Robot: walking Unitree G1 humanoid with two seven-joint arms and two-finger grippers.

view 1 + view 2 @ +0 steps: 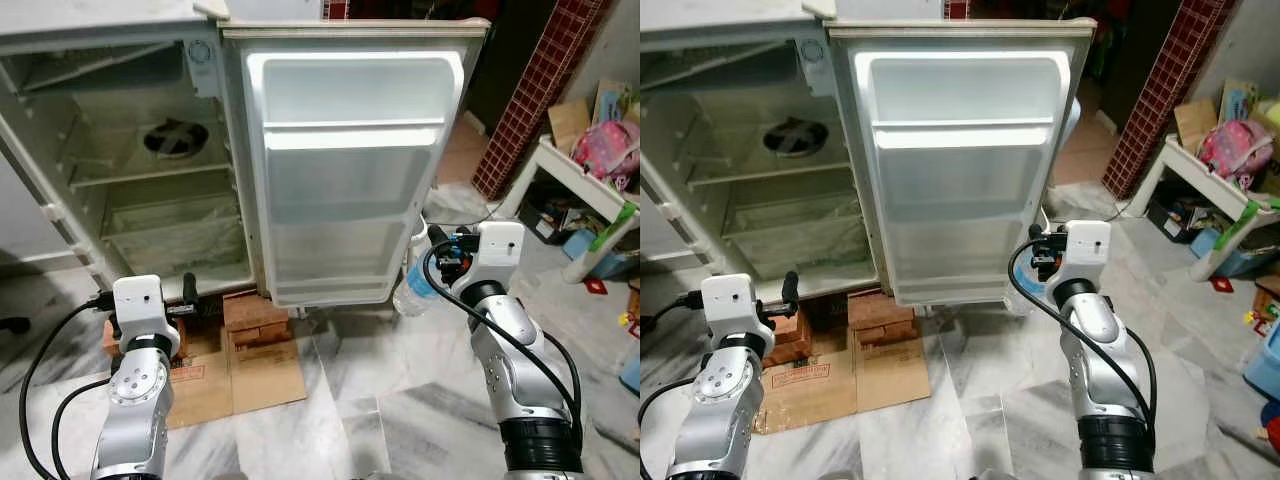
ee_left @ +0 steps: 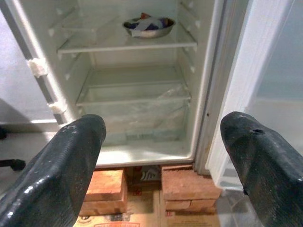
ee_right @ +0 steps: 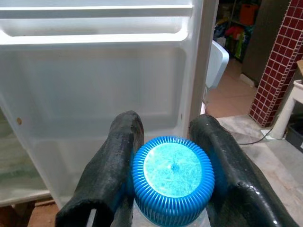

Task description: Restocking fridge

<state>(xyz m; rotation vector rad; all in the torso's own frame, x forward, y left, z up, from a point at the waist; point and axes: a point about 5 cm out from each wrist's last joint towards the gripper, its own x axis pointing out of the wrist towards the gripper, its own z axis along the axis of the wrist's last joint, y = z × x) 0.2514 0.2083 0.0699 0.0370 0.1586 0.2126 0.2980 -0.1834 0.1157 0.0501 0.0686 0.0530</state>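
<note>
The right gripper point(image 3: 165, 175) clenches a bottle point(image 1: 412, 292) at its blue cap point(image 3: 172, 179), the left gripper point(image 2: 161, 156) gapes empty; I'd keep it upright nearing the door shelf point(image 1: 350, 212).

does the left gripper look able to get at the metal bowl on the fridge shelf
Probably yes: the left gripper is open and empty, the fridge door stands wide, and nothing blocks the metal bowl on its shelf, though it sits deep inside.
</note>
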